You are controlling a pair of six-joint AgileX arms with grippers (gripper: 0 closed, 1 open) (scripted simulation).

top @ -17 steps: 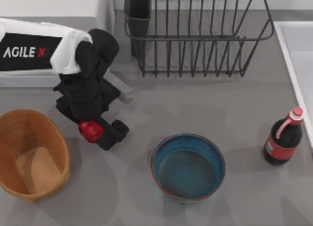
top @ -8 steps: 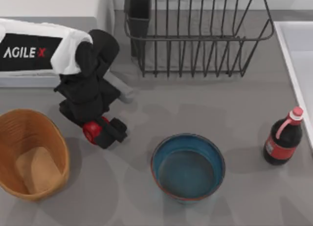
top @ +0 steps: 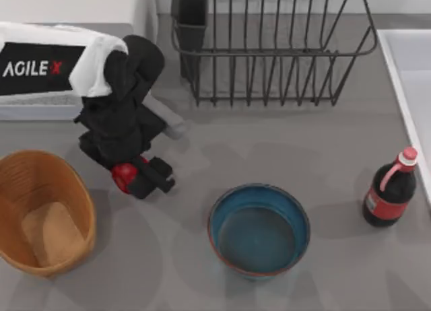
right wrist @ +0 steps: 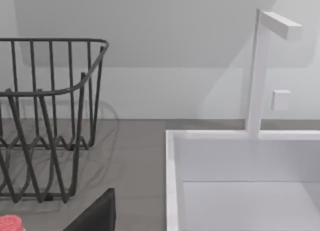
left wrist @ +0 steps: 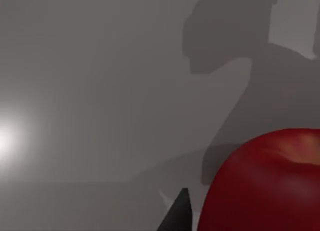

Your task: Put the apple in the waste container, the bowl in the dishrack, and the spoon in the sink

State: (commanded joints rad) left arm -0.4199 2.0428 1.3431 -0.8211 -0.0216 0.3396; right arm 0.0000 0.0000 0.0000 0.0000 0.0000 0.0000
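Grey table (top: pixel 283 143) with bowl (top: pixel 258 230), bottle (top: pixel 390 190), basket (top: pixel 42 213)

- Dark bottle (top: pixel 390 195) w/ red label, pink-red cap – upright on desk, right side, just beside a pale raised rim; cap tip (right wrist: pixel 11 223) seen in right wrist view too.
- Grey desk (top: pixel 269 143) – plain matte top, soft shadows.
- White faucet post (right wrist: pixel 255 76) w/ short spout, by back wall.
- Small white block (right wrist: pixel 281 99) on wall near post.
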